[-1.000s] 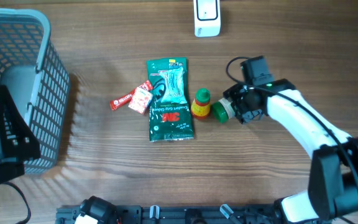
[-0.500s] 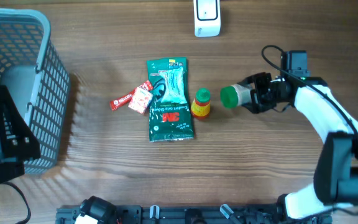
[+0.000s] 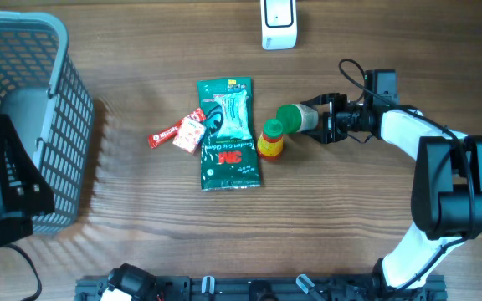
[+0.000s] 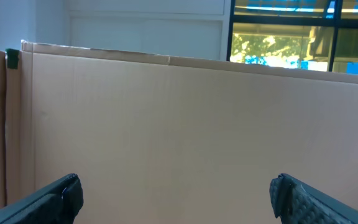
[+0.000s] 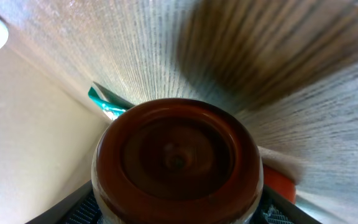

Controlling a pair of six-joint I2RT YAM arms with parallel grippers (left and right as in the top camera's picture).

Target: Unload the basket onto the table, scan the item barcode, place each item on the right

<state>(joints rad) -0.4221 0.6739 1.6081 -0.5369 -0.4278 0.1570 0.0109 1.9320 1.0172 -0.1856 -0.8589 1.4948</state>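
Clenched sideways in the right gripper [image 3: 329,119]: a green-capped bottle [image 3: 295,118], pale-bodied with a dark brown round base, well right of the green glove packet [image 3: 228,134]. Between the two, just beside the packet's right edge, a small yellow bottle [image 3: 270,139]. On the packet, red "3M"; smaller print unreadable. Just left of it, red sachets [image 3: 178,132]. Beyond its top end, a white scanner [image 3: 279,23]. Left gripper [image 4: 178,196] spread wide.
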